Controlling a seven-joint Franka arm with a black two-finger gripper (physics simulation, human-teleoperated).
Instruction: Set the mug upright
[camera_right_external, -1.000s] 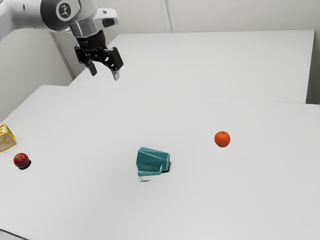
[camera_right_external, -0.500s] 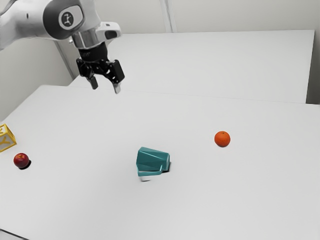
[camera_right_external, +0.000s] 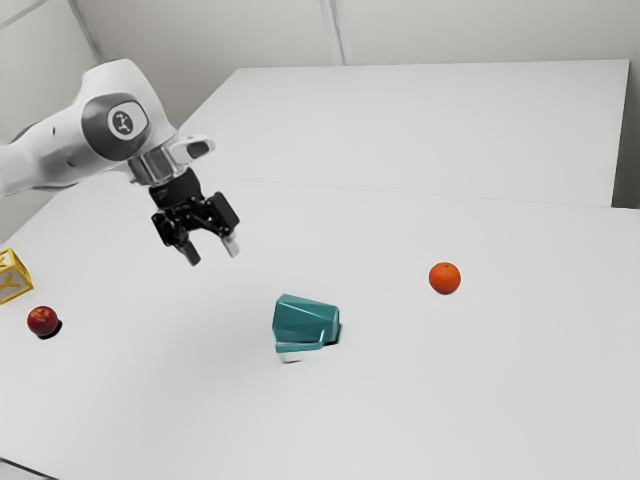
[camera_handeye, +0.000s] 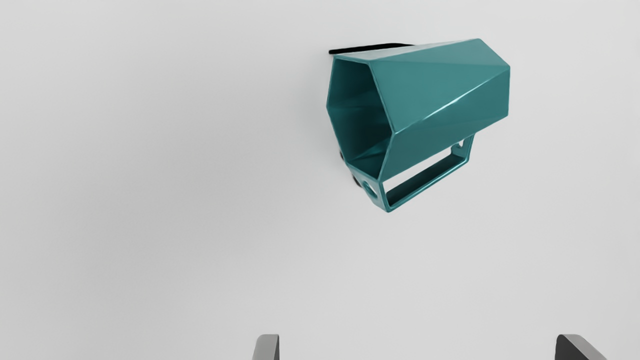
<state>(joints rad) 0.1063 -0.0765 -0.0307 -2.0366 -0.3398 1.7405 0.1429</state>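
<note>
An orange (camera_right_external: 445, 278), a red fruit (camera_right_external: 42, 321), a yellow-edged block (camera_right_external: 12, 277).

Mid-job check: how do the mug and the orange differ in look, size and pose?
The mug is teal and faceted, while the orange is orange-coloured and round. The mug is the larger, the orange the smaller. The mug lies on its side with its mouth open sideways, whereas the orange is a ball with no mouth or handle. Both rest on the pale table, clear of the open end effector.
</note>
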